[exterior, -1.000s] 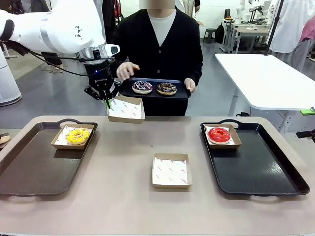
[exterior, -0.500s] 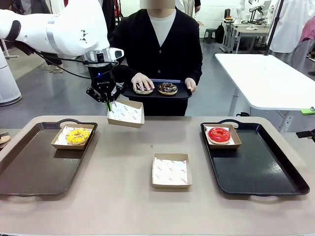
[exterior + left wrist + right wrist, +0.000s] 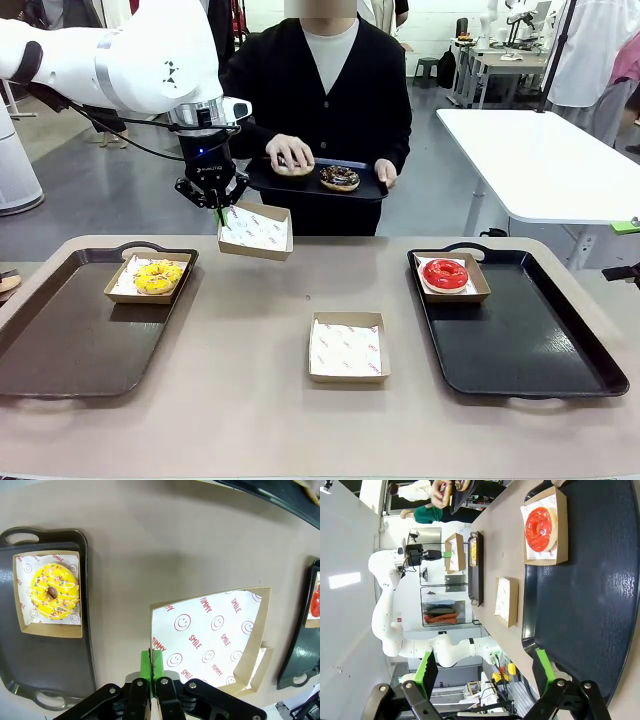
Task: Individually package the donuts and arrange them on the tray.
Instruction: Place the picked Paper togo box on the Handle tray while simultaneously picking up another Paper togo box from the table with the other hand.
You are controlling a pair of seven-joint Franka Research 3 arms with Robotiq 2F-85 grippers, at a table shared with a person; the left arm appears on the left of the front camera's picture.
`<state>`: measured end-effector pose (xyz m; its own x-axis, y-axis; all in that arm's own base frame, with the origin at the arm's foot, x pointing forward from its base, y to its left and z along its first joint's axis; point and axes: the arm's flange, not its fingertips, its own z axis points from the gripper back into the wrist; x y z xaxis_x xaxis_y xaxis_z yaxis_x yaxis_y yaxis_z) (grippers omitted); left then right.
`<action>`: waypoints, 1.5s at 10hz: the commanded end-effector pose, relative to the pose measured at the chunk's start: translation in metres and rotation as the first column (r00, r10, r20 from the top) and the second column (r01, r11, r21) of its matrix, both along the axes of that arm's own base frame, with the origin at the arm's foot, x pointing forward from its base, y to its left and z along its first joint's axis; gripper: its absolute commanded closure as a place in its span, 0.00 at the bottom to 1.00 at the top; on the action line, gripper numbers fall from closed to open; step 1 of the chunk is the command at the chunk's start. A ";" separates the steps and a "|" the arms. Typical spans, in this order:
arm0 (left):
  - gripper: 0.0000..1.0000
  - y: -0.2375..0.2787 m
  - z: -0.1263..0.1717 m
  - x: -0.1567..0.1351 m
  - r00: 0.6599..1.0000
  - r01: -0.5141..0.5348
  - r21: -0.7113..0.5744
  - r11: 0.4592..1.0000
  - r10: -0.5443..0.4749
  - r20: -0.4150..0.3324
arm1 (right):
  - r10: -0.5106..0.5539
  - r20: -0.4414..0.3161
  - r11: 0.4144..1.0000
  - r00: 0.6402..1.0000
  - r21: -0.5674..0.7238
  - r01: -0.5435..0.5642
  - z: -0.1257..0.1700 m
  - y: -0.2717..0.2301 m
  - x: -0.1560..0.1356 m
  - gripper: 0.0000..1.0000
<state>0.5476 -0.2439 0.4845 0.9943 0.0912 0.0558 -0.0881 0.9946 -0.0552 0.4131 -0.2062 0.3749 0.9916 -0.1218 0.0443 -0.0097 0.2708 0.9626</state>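
We are pinching the edge of a paper box (image 3: 256, 228) with our left fingers (image 3: 146, 669). Our right fingers (image 3: 427, 672) are hanging spread. The yellow donut (image 3: 159, 276) is showing sprinkles, and the red donut (image 3: 445, 273) is shining.

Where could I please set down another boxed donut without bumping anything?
Both trays are mostly bare: the left tray nearer than the yellow donut's box, the right tray nearer than the red donut's box. Bare table lies either side of the empty box. It's crowded at the far edge, where the left gripper grips the lifted box.
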 end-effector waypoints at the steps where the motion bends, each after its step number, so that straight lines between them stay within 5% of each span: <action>1: 0.99 0.000 0.000 0.000 1.000 -0.006 -0.006 1.000 0.006 0.000 | -0.002 -0.002 1.000 1.000 0.003 0.002 0.000 0.002 -0.002 0.00; 15: 0.99 0.000 0.000 0.000 1.000 -0.006 -0.006 1.000 0.006 0.000 | -0.002 -0.002 1.000 1.000 0.003 0.002 0.000 0.002 -0.002 0.00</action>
